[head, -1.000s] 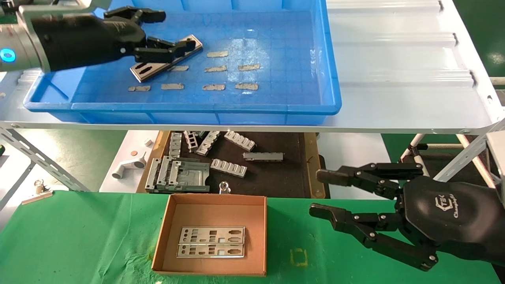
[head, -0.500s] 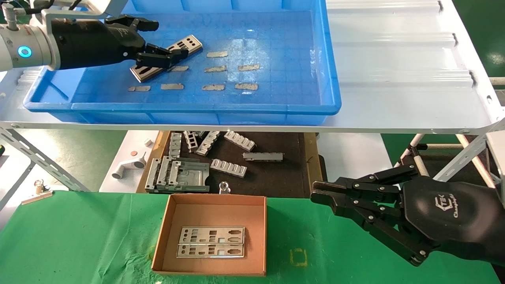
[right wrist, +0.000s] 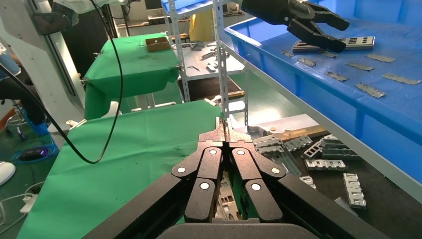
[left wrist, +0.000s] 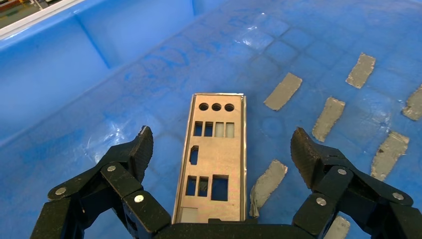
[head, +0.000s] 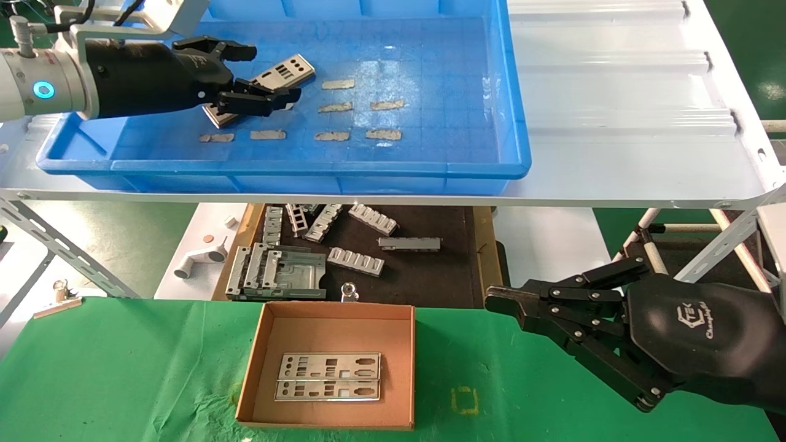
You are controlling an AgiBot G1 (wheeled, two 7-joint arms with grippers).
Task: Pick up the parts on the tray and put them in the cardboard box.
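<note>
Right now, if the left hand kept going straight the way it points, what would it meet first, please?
Probably the part lying flat on the tray floor: the open left hand straddles it, fingers either side. Its height above the part is unclear.

One part (head: 279,73) in tray (head: 430,166); two parts (head: 329,366) in cardboard box (head: 334,318); eight tape scraps (head: 334,107).

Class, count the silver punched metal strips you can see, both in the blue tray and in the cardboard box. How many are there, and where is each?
3. One strip lies in the tray, between the open left gripper's fingers. Two strips lie side by side in the box. None appear hidden.
</note>
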